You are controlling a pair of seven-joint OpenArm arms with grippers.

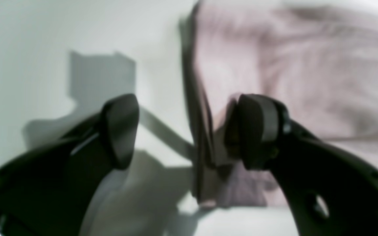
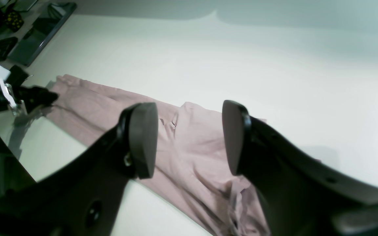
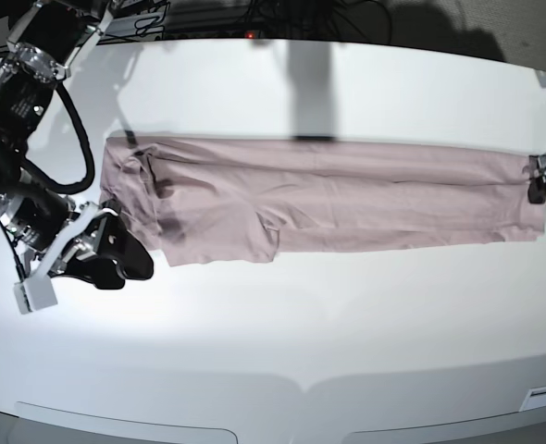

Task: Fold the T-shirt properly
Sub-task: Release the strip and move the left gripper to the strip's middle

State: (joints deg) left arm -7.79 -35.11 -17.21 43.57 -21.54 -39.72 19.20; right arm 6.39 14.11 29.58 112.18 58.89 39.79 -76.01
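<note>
Shirt [image 3: 328, 199] lies stretched long across the white table [image 3: 282, 351]; my left pincer [image 1: 189, 131] straddles its edge, spread wide, while my right pincer [image 2: 190, 137] hovers spread, empty.

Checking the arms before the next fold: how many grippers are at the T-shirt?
1: the left gripper at one end of the T-shirt; the right gripper hovers high, away from it.

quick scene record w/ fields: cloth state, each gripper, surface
cloth: T-shirt, pink-mauve, laid as a long band across the table, sides folded in
left gripper: open, at the shirt's end, one pad over the cloth, one over bare table
right gripper: open, above the other end, nothing between the pads
contact: cannot tell if the left gripper touches the cloth
surface: white, glossy
</note>
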